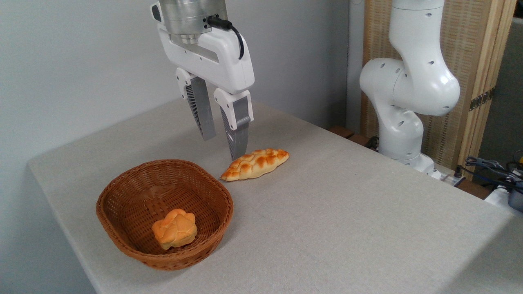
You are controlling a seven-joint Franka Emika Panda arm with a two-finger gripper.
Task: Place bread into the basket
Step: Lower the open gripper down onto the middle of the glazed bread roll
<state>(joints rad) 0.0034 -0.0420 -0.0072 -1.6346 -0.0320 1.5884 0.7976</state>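
Observation:
The bread, a long braided loaf with toasted bumps, lies flat on the grey table just right of the basket. The basket, oval brown wicker, sits at the table's front left. My gripper hangs open above the table, its fingers pointing down, just left of and behind the loaf's left half. Whether the nearer fingertip touches the loaf's top cannot be told. Nothing is between the fingers.
A small round knotted orange bun rests inside the basket near its front. The arm's white base stands at the table's far right, with cables beyond it. The table edge runs close to the basket's left.

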